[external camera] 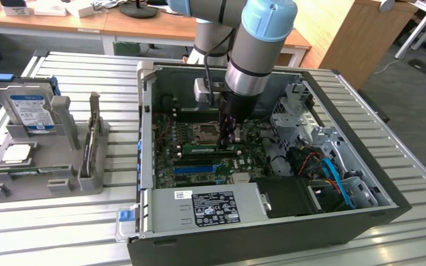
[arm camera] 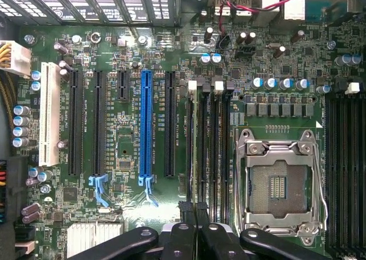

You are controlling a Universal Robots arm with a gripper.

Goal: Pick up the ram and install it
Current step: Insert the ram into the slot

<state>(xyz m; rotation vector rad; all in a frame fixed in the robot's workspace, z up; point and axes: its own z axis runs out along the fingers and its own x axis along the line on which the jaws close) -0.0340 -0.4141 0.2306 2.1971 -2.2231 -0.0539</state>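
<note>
A: Nearest first: the case (external camera: pixel 272 244) lies open on the slatted surface (external camera: pixel 50 233); its power supply (external camera: pixel 213 208) is along the near edge, label up.

B: Past that comes the board (external camera: pixel 198 166); the arm (external camera: pixel 261 44) hangs straight down into the case from above.

A: The pincer (external camera: pixel 228 143) is low over the slots; on the wrist view its fingers (arm camera: pixel 187 214) are pressed together, with nothing between them that I can make out.

B: And the ram (external camera: pixel 200 148)?

A: Inside the case; a green stick standing on edge in a slot just this side of the socket (external camera: pixel 208 131); it runs from the pincer tip toward the exterior view's left and right; the tip is partway along it, touching or not I cannot tell.

B: The socket's contacts are exposed inside its metal frame.

A: Well apart from the case, on the exterior view's left, sits the grey tray (external camera: pixel 87 183); a CPU (external camera: pixel 19 155) lies flat in it; a hard drive (external camera: pixel 31 108) stands upright behind that.
</note>
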